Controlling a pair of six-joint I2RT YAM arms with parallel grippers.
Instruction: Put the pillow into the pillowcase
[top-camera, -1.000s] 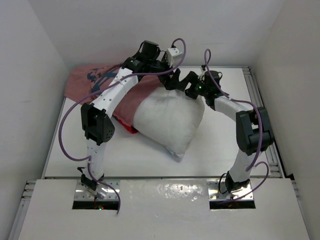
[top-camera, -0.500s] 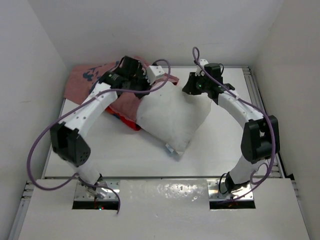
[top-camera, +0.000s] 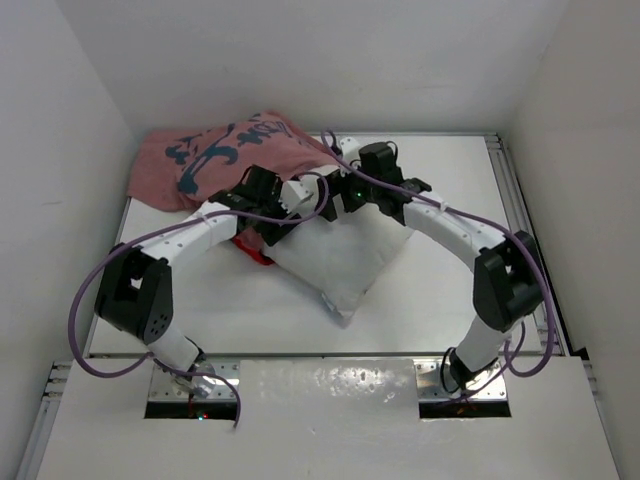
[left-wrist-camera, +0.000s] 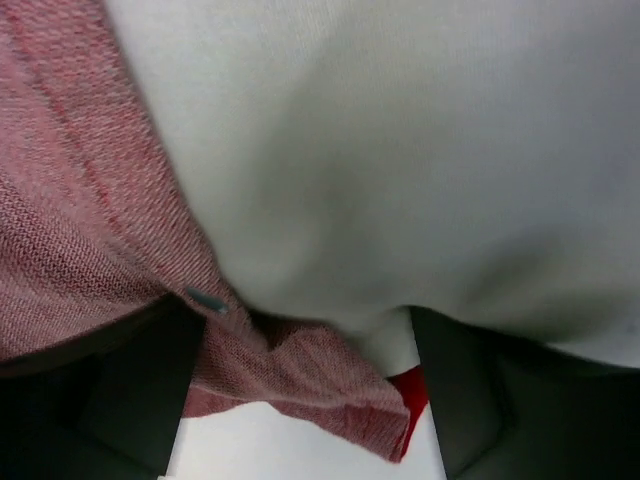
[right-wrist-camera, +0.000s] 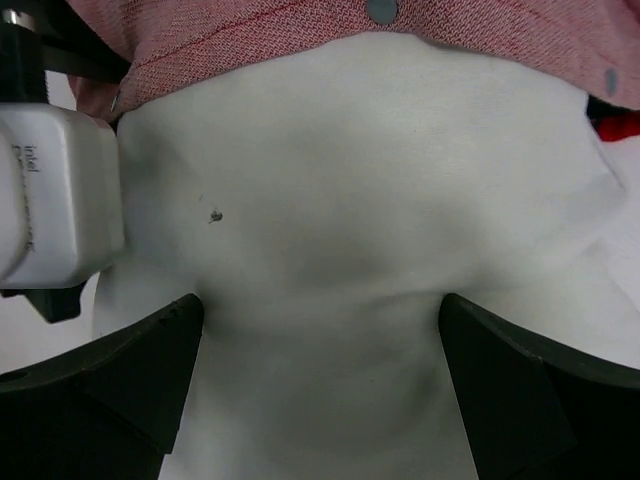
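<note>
Plump pillow (top-camera: 345, 255) on the tabletop (top-camera: 440, 290), its far end under the pillowcase (top-camera: 225, 155) hem and its near corner toward the arm bases. Left gripper (left-wrist-camera: 305, 330) and right gripper (right-wrist-camera: 320, 310) met at that hem — jaws spread, straddling pillow, nothing pinched. The hem lay just beyond the right one.

place: robot lab cell | signs: plain white walls (top-camera: 300, 60), white table (top-camera: 440, 300), bolted arm bases (top-camera: 182, 378)
</note>
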